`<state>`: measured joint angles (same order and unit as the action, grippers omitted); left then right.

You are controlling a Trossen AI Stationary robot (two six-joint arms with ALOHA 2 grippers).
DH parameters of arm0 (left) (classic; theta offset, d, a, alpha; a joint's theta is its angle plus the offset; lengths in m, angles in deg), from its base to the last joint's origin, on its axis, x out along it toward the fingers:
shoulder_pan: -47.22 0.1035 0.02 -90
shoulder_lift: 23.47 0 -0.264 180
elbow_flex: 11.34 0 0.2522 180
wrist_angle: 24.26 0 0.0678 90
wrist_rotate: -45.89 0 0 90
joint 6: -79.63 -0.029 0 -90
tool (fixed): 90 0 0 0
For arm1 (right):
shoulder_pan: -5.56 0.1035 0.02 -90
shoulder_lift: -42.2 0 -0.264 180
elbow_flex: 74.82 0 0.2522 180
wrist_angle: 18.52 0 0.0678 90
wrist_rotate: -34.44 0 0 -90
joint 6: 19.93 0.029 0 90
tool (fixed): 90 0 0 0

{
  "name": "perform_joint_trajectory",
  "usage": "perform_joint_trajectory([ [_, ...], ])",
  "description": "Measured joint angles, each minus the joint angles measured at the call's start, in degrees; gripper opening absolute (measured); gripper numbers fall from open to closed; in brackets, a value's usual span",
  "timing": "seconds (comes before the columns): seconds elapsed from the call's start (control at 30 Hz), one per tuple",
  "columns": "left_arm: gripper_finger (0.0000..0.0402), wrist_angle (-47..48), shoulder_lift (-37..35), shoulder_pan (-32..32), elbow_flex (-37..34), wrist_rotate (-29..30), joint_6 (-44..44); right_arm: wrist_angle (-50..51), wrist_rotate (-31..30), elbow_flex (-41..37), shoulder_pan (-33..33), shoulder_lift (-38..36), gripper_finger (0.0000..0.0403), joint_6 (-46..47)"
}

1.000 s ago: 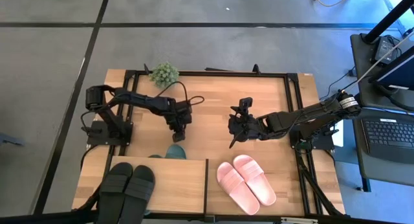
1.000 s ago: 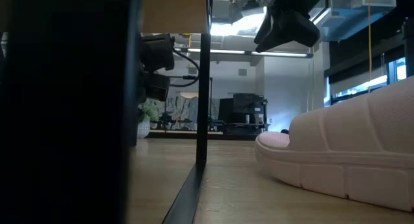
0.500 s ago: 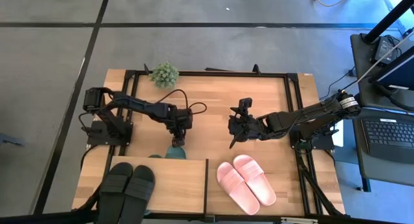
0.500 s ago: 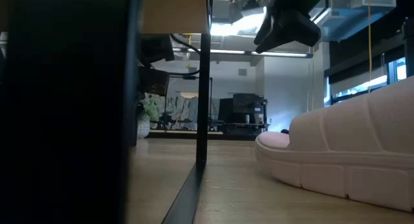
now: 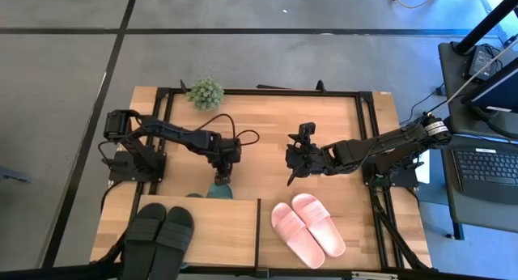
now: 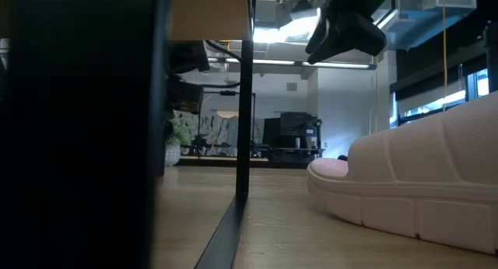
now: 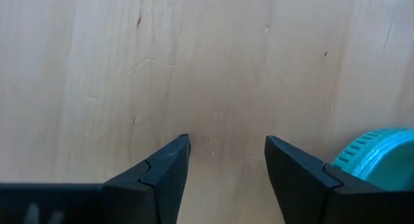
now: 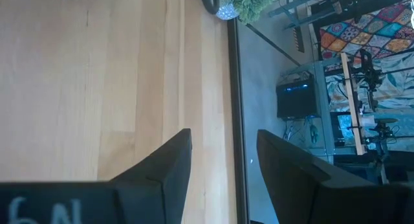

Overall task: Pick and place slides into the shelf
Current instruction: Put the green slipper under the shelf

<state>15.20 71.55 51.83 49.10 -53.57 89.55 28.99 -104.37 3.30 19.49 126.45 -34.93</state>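
A large light-wood tabletop (image 5: 267, 134) carries a low light-wood shelf (image 5: 218, 227) with a thin black divider along its right edge. A pair of black rubber slides (image 5: 159, 230) rests on the shelf's left end; a light pink pair (image 5: 307, 223) lies on the tabletop right of the divider. A dark green slide (image 5: 219, 189) pokes out at the shelf's far edge, directly beneath the left gripper (image 5: 223, 176), fingers parted, holding nothing. The right gripper (image 5: 293, 160) hovers mid-table, likewise spread and empty. A small green potted plant (image 5: 205, 92) sits at the far edge.
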Motion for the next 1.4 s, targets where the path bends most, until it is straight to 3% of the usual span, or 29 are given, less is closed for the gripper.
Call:
perform_joint_trajectory([
  [0.8,0.0195,2.38,0.09,-6.01,-0.02,-0.43,-0.65,0.0,0.0,0.0,0.0,0.0,0.0177,0.0],
  [1.4,0.0195,2.46,0.1,-10.94,-0.09,-4.2,2.0,0.02,0.0,0.0,0.01,0.0,0.0177,-0.2],
])
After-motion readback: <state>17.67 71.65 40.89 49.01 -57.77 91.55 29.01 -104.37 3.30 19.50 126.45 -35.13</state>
